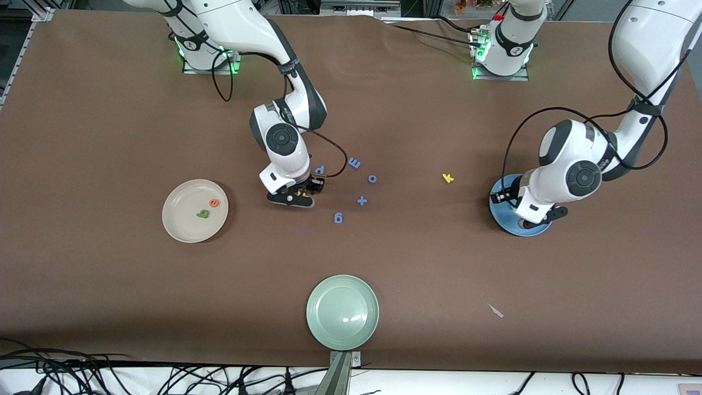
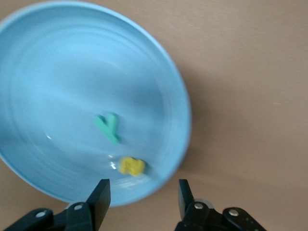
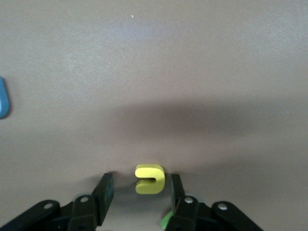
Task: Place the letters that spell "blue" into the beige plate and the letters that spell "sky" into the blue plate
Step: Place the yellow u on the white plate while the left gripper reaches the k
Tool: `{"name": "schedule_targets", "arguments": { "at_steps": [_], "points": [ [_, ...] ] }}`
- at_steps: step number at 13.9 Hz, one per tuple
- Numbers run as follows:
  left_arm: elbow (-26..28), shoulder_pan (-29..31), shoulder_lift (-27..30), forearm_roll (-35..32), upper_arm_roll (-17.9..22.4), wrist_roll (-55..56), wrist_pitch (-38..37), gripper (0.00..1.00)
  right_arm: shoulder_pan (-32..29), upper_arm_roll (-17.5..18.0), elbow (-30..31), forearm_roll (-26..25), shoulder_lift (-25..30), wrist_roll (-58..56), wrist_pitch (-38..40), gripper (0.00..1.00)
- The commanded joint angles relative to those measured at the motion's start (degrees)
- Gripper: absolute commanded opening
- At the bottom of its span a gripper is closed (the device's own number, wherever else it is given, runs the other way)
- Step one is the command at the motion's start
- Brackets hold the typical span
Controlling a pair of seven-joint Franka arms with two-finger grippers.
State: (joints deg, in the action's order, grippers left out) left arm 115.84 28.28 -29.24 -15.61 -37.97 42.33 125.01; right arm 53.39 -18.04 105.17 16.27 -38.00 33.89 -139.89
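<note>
- My left gripper [image 2: 142,198] hangs over the blue plate [image 1: 502,219] at my left arm's end; the "y" [image 2: 109,127] and "s" [image 2: 131,165] lie in it.
- My right gripper [image 3: 138,196] straddles the "u" [image 3: 150,179] mid-table.
- The "e" [image 1: 214,203] and "b" [image 1: 203,214] lie in the beige plate [image 1: 181,227].
- The "k" [image 1: 448,178] lies between the grippers.

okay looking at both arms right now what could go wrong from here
1. The right gripper has open fingers around the yellow "u", which sits closer to one finger; closing could nudge or tilt it.
2. The left gripper hangs open over the blue plate's edge, with the yellow "s" near the rim; it might catch that rim.
</note>
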Motion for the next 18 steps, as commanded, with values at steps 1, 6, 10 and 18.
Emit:
{"name": "schedule_targets", "arguments": {
  "at_steps": [1, 6, 10, 18],
  "points": [
    [0.7, -1.9, 0.9, 0.8, -1.7, 7.7, 2.0, 0.65, 0.5, -0.6, 1.2, 0.7, 1.1, -2.2, 0.4, 0.56],
    [2.7, -6.6, 0.6, 0.8, -2.6, 24.3, 5.0, 0.61, 0.5, -0.8, 1.8, 0.7, 1.1, -2.9, 0.4, 0.37],
    [3.9, -9.9, 0.7, -1.0, -3.0, 30.2, 5.9, 0.59, 0.4, -3.4, 1.4, 0.8, 2.9, -7.6, 4.6, 0.13],
    [9.3, -10.8, 0.9, -6.2, -2.9, 30.8, 12.6, 0.53, -0.7, -24.8, -5.0, 1.0, 5.4, -46.0, 27.0, 0.15]
  ]
}}
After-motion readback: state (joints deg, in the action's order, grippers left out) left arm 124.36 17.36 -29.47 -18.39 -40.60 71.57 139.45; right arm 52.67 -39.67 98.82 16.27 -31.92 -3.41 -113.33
